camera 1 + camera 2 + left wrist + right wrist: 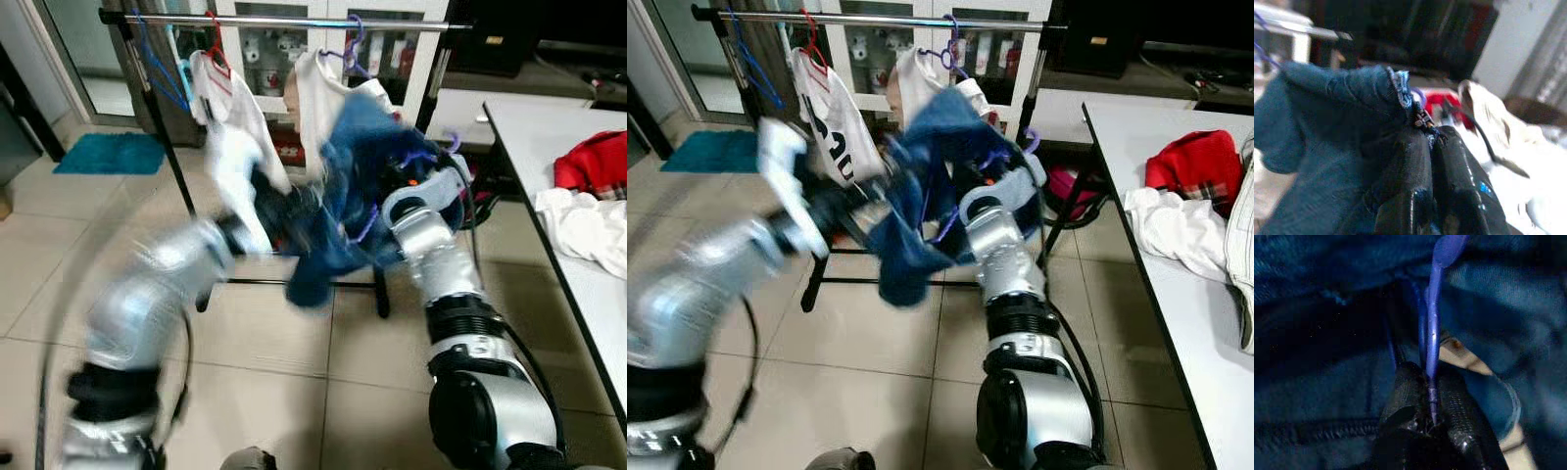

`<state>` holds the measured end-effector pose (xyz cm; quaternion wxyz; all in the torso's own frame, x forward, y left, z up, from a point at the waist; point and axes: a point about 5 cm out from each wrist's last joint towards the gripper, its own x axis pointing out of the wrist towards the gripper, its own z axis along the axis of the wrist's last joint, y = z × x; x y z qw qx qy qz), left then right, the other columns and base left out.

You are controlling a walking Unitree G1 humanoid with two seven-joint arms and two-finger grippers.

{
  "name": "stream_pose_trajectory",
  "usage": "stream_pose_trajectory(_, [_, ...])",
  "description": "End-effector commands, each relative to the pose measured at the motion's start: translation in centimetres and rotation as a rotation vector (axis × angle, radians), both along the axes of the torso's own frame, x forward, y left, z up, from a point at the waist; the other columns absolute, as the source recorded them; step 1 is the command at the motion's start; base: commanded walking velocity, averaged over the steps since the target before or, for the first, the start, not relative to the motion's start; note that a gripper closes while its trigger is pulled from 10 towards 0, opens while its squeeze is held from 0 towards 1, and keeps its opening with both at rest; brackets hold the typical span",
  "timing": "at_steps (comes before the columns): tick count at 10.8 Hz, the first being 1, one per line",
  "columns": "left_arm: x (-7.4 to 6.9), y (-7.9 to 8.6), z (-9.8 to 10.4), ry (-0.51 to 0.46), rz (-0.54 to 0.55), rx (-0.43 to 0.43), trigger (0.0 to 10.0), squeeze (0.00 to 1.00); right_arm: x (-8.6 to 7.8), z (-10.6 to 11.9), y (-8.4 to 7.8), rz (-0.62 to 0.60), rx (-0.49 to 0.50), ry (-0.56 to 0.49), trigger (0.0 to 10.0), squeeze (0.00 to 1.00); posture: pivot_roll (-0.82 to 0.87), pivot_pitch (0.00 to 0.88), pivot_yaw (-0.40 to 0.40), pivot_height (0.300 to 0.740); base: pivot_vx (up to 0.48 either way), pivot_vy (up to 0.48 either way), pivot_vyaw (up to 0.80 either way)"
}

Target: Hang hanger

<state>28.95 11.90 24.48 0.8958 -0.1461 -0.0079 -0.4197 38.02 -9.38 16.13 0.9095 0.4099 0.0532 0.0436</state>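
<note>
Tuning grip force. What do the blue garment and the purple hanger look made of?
Blue garment: woven denim-like cloth, matte, with visible twill ribs, a stitched seam and a zip. Purple hanger: thin, smooth, glossy rod, probably plastic or plastic-coated wire; the pictures don't settle which.

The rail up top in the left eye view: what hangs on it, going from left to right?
Empty blue wire hanger → white shirt on a red hanger → white garment on a purple hanger. Below the silver metal rail, the left gripper holds a blue denim garment and the right gripper another purple hanger.
</note>
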Motion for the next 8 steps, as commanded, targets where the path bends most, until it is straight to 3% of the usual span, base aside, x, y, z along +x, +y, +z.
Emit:
stream_pose_trajectory(1, [-0.3, 1.0, 2.6, -0.073, 0.006, -0.067, 0.0, 0.00, -0.1, -0.1, -0.2, -0.011, -0.118, -0.053, 10.0, 0.00, 0.00, 0.000, 0.054, 0.740, 0.000, 0.000, 0.00])
stream_pose_trajectory(2, [0.0, 3.0, 4.5, -0.101, 0.061, -0.147, 0.0, 0.00, -0.5, -0.8, -0.4, -0.008, -0.251, -0.103, 10.0, 0.00, 0.01, 0.000, 0.052, 0.740, 0.000, 0.000, 0.00])
stream_pose_trajectory(3, [0.5, 6.1, 6.5, -0.125, 0.162, -0.235, 0.0, 0.00, -1.3, -1.2, -0.8, -0.007, -0.410, -0.212, 10.0, 0.00, 0.01, 0.000, 0.048, 0.740, 0.000, 0.000, 0.00])
stream_pose_trajectory(5, [1.2, 10.2, 7.4, -0.127, 0.345, -0.275, 0.0, 0.00, -2.7, -1.4, -2.4, -0.027, -0.515, -0.304, 10.0, 0.00, 0.00, 0.000, 0.051, 0.740, 0.000, 0.000, 0.00])
stream_pose_trajectory(6, [1.5, 11.4, 7.2, -0.118, 0.418, -0.254, 0.0, 0.00, -3.2, -1.3, -2.9, -0.019, -0.540, -0.324, 10.0, 0.00, 0.00, 0.000, 0.052, 0.740, 0.000, 0.000, 0.00])
stream_pose_trajectory(7, [1.8, 13.0, 5.9, -0.082, 0.515, -0.167, 0.0, 0.00, -3.9, -0.9, -3.2, 0.022, -0.576, -0.343, 10.0, 0.00, -0.01, 0.000, 0.055, 0.740, 0.000, 0.000, 0.00])
stream_pose_trajectory(8, [2.2, 14.9, 3.1, -0.010, 0.644, 0.003, 0.0, 0.00, -4.8, -0.3, -3.0, 0.119, -0.620, -0.347, 10.0, 0.00, -0.02, 0.000, 0.055, 0.740, 0.000, 0.000, 0.00])
